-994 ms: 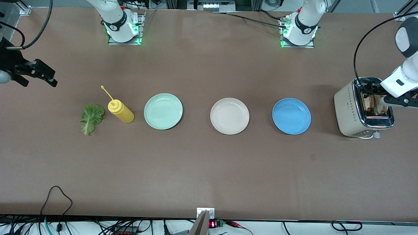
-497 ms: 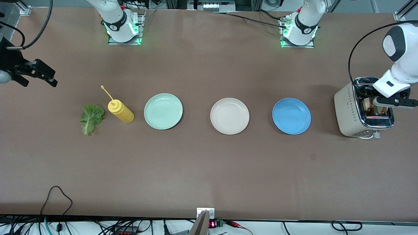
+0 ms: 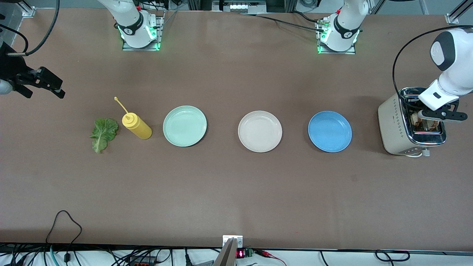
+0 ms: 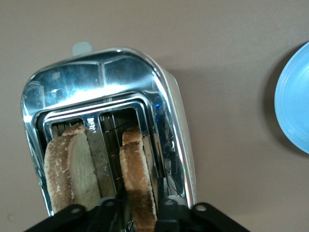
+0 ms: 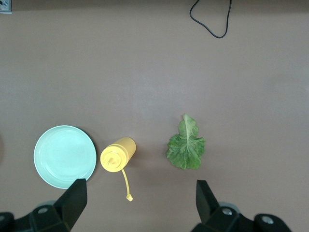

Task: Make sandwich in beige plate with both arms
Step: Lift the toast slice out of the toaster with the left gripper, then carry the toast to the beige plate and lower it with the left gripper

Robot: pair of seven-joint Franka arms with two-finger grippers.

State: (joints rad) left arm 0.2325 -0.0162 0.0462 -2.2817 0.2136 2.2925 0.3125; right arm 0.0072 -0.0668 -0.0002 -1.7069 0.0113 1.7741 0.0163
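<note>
So the whole thing hinges on the toaster (image 3: pixel 393 125) at the edge of the front view, mid-height, at the left arm's end of the table. The left gripper (image 3: pixel 428 120) is parked right over its slots. In the left wrist view a browned slice (image 4: pixel 137 183) is seen standing on edge in one slot, and the fingers (image 4: pixel 166 212) are pressed up against its two broad faces, so it looks clamped rather than just straddled. A second slice (image 4: pixel 67 169) is left leaning in the other slot, untouched. The gripped slice's long edge runs along the slot, so the only clean way out is judged to be straight up. Any sideways drag would probably snag the wire cage. The beige plate (image 3: pixel 260 131) sits dead centre of the front view and nothing is on it yet. It's well apart from the toaster, with the blue plate (image 3: pixel 330 131) between them, so a long carry toward mid-table is called for. The right gripper (image 3: pixel 59 88) is spread wide and waits above the table at the frame's other edge, in the upper part. The lettuce (image 3: pixel 103 133) lies on the table near it, so that bit is best left to the right arm.
</note>
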